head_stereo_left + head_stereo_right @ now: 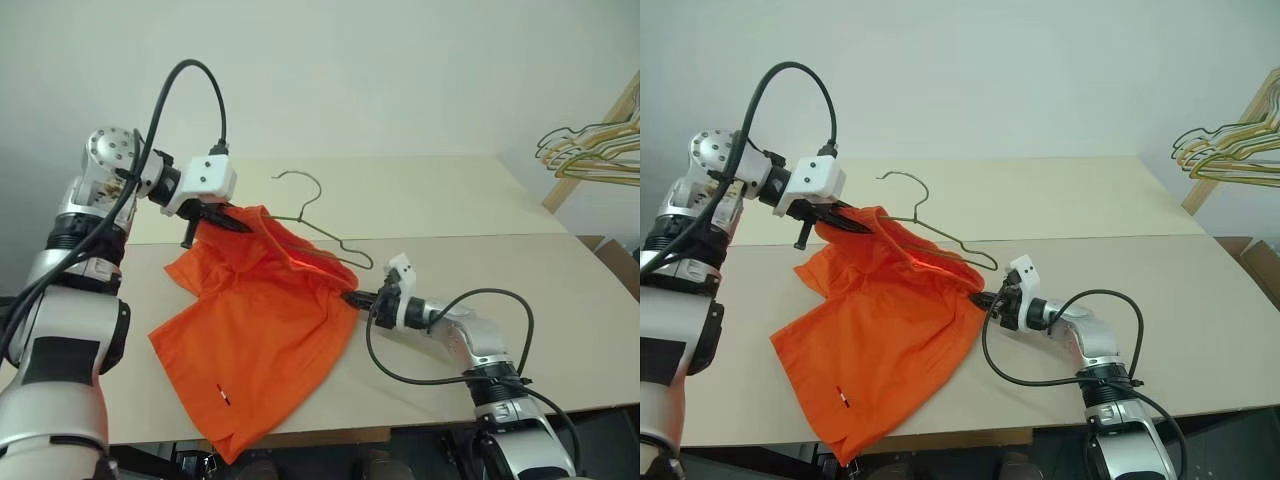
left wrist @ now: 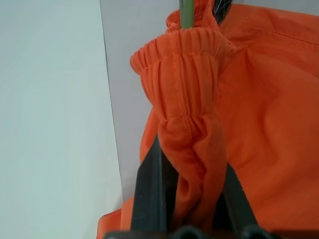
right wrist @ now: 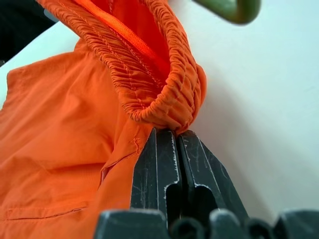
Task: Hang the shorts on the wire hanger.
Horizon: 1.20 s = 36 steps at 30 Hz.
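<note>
The bright orange shorts (image 1: 260,330) hang by their gathered waistband between my two grippers, and the legs trail down onto the table (image 1: 520,290). Raised at the left, my left gripper (image 1: 235,222) is shut on one end of the waistband (image 2: 184,99), its black fingers (image 2: 149,189) either side of the bunched elastic. Low over the table, my right gripper (image 1: 352,296) is shut on the other end of the waistband (image 3: 169,99), pinched at the fingertips (image 3: 154,169). The wire hanger (image 1: 335,240) lies along the waistband, hook pointing away from me, one end (image 3: 229,7) jutting out by the right gripper.
A bunch of yellow and dark hangers (image 1: 590,150) hangs on a wooden rack at the far right. The table is two pale boards with a seam running across behind the shorts. The shorts' lower hem droops past the table's near edge.
</note>
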Motion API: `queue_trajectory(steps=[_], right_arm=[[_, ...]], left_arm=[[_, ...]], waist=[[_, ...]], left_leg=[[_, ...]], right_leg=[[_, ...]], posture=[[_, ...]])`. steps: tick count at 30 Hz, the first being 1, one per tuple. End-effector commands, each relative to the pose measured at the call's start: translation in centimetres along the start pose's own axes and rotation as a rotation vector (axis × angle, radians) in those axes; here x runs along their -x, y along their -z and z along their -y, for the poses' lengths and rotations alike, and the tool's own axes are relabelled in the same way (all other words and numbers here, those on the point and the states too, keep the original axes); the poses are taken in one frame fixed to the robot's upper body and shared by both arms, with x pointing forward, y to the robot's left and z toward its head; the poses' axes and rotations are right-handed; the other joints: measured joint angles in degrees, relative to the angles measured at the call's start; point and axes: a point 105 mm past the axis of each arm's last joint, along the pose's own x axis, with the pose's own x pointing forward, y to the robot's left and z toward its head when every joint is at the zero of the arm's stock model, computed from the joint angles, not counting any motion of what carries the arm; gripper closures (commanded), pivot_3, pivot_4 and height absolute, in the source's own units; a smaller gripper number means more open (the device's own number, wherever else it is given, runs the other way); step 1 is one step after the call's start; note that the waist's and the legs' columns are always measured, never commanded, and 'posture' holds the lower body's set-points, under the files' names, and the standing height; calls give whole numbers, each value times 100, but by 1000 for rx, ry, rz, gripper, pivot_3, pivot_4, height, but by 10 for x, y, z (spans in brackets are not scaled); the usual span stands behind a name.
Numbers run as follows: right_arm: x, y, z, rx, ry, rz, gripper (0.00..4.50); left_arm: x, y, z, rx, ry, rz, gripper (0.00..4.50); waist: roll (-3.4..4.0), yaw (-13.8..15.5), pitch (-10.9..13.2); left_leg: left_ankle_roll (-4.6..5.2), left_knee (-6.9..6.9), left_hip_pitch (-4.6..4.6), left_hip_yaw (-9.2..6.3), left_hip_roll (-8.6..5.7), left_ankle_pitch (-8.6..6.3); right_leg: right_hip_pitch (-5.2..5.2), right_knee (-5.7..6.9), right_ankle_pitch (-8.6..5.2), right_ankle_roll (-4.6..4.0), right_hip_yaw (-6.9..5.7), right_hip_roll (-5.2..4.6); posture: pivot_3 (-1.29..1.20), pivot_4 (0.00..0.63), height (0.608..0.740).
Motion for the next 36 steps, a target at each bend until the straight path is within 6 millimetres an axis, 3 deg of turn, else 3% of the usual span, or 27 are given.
queue_trajectory(steps=[1,6,11,17,36], right_arm=[[27,-30,6,19,11,83,4481],[49,-35,13,52,9,58,4481],[57,-32,16,76,-5,-3,4481],[52,-23,10,98,-40,-55,4481],[50,-19,31,39,13,-96,4481]], left_arm=[[15,0,2,-25,-39,8,4500],[20,9,7,-15,-35,-18,4500],[19,10,4,-15,-65,-6,4500],[16,-9,-5,-6,-101,126,4500],[21,-2,16,-15,-19,101,4500]], waist=[[0,0,0],[-1,10,0],[0,13,0],[-1,8,0],[0,7,0]], left_leg=[[0,-1,0,0,0,0],[0,1,-1,-2,1,0],[1,0,0,0,0,0],[1,1,-1,-1,-1,0],[1,2,0,-1,-1,0]], right_leg=[[0,0,0,0,0,0],[0,-1,0,0,0,0],[0,0,0,0,2,0],[0,-1,0,0,0,-1],[-1,1,0,0,3,-1]], posture=[[85,0,740],[79,0,740],[76,0,740],[75,0,740],[85,0,740]])
